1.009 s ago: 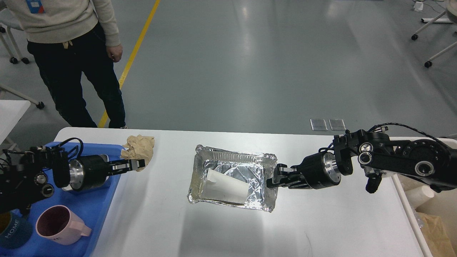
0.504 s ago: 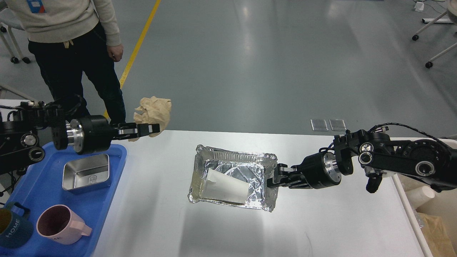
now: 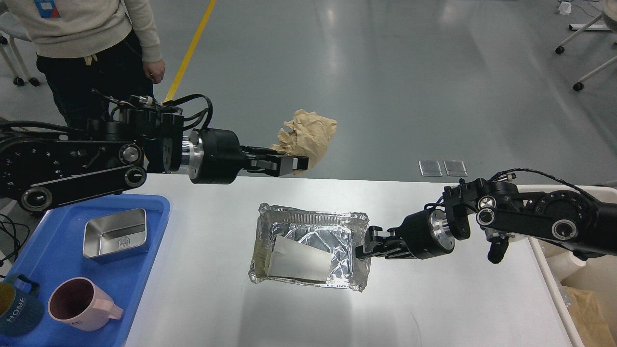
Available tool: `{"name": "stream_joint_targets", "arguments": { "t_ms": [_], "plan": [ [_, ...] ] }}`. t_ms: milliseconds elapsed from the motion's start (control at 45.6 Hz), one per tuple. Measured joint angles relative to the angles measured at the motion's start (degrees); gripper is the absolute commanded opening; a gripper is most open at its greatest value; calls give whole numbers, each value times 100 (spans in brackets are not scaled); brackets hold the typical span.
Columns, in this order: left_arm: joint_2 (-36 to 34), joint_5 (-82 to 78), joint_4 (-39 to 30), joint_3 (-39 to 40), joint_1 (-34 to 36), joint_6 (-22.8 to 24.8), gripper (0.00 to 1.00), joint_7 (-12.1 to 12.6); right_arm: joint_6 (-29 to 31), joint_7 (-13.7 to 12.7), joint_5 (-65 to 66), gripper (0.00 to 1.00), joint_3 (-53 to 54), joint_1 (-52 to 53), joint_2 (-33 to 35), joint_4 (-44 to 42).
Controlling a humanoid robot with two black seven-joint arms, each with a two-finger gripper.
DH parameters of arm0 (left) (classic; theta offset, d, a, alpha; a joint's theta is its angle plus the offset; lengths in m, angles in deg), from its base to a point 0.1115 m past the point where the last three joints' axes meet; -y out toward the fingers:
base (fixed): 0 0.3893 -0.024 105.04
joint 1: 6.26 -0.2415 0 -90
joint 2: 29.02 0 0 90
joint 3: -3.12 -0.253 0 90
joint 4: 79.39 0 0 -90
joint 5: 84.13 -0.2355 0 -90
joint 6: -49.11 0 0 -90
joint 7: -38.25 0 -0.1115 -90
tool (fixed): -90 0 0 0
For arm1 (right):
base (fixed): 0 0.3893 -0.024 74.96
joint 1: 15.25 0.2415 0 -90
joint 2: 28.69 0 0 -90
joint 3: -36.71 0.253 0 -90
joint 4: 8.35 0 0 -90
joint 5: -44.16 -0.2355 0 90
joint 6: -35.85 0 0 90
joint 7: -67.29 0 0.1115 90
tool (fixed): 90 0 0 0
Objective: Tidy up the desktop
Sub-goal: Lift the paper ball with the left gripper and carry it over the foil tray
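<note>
A crumpled brown paper wad point(image 3: 308, 137) hangs in the air above the far edge of the white desktop point(image 3: 207, 289), with my left gripper point(image 3: 295, 165) shut on its lower part. On the desktop below lies a foil tray point(image 3: 352, 226) holding a white paper cup point(image 3: 299, 260) on its side. My right gripper point(image 3: 365, 245) is shut on the tray's right rim.
A blue tray point(image 3: 149, 241) at the left holds a steel box point(image 3: 114, 234), a pink mug point(image 3: 79, 304) and a dark mug point(image 3: 17, 311). A beige bin point(image 3: 554, 289) with trash stands at the right edge. A person point(image 3: 91, 48) stands behind the table's far left.
My left arm has swung right and upward, carrying the brown paper from the table's far left corner to above the foil tray. The right gripper has pulled the tray slightly leftward and nearer.
</note>
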Motion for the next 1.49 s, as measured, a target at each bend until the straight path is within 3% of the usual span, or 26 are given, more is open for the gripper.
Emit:
{"name": "stream_joint_targets", "arguments": {
  "t_ms": [241,658,1097,1272,1426,1491],
  "plan": [
    [327,9,-92,-17,22,252,0,-22,0,0,0,0,2,0,33,-4],
    [242,-47,-317,-334,23,948,1,-152,0,-5,0,0,7,-9,32,-52],
    [329,-78,-262,-791,-151,1001,4,-149,0,-7,0,0,55,-9,94,-57],
    [471,-78,-117,-788,-261,952,18,-109,0,-4,0,0,67,-9,75,-56],
    [624,-38,58,-725,-316,701,59,-99,0,-2,0,0,73,-9,89,-54],
    [687,5,102,-710,-332,625,71,-99,0,-2,0,0,74,-9,100,-49]
  ]
}}
